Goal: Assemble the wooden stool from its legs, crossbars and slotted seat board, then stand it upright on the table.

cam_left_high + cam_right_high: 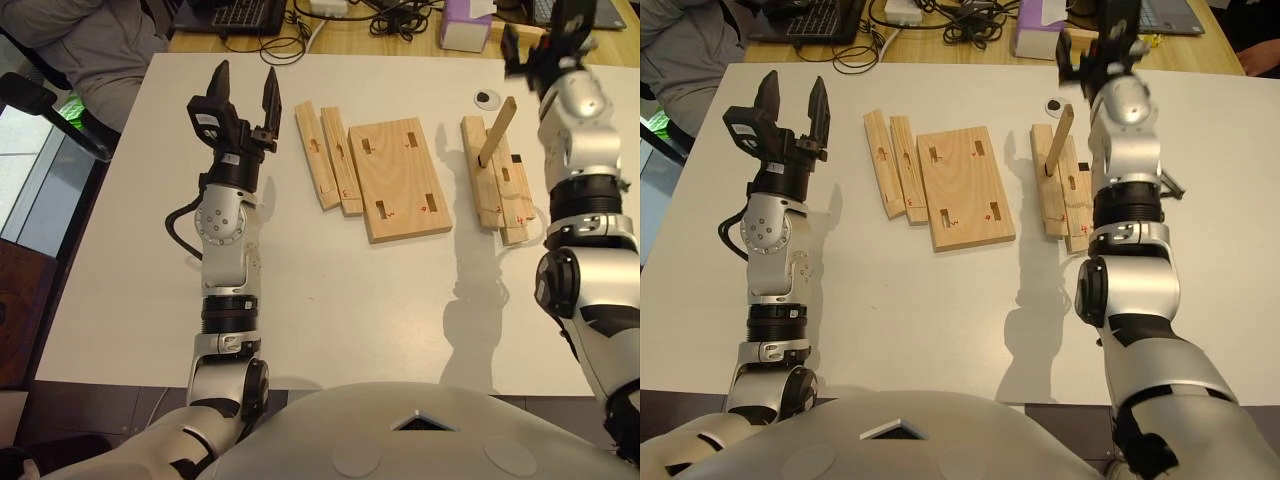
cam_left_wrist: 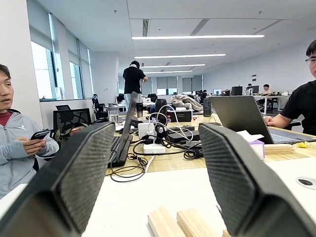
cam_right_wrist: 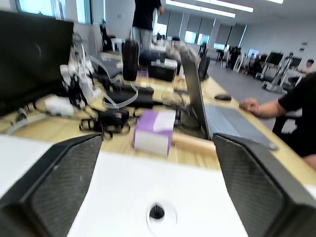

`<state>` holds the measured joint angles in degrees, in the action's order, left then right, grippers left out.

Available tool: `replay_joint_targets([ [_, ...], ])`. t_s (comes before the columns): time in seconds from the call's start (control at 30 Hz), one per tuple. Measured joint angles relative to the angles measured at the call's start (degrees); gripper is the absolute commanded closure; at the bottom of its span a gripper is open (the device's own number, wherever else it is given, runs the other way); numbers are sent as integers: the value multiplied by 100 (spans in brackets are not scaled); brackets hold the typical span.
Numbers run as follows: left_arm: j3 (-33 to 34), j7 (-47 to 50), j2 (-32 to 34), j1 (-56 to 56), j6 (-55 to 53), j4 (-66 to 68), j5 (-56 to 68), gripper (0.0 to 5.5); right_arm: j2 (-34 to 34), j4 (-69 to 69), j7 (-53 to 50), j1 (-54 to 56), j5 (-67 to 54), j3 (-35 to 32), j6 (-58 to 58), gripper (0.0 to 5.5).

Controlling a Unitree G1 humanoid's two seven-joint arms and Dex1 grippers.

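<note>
White table (image 1: 300,300), bearing most stool parts; nothing is joined to the seat yet. Slotted seat board (image 1: 400,178) lies flat at centre, its four slots facing up. Just left of it lie two legs (image 1: 328,157), side by side. To its right is a second group of pieces (image 1: 500,195), from which one crossbar (image 1: 496,130) stands up, tilted. Left gripper (image 1: 247,72) is raised left of the parts, fingers partly open and empty. Right gripper (image 1: 545,40) is raised at the far right, wide and likewise empty. Step judged: early joining of crossbar to leg. The next move likely calls for grasping a loose piece and aligning its slot squarely.
</note>
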<state>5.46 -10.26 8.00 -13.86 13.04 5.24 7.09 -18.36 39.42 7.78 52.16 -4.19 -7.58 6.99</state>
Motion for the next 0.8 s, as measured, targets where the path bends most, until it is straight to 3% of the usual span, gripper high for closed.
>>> replay_joint_targets([
  [0.2, 3, 2, 1, -5, 1, 1, 2, 236, -58, -808, -217, 675, -120, -211, 410, 137],
  [0.4, 4, 9, -1, -8, 0, 2, 3, 236, 291, 837, 791, -459, 10, 387, 1011, 137],
  [0.63, 2, 18, -8, -7, 0, 4, 4, 236, 409, 1499, 778, -914, 120, 380, 652, 137],
  [0.8, -8, 69, -58, -1, 9, 10, 2, 236, 442, 438, 1086, -915, -115, 281, -128, 137],
])
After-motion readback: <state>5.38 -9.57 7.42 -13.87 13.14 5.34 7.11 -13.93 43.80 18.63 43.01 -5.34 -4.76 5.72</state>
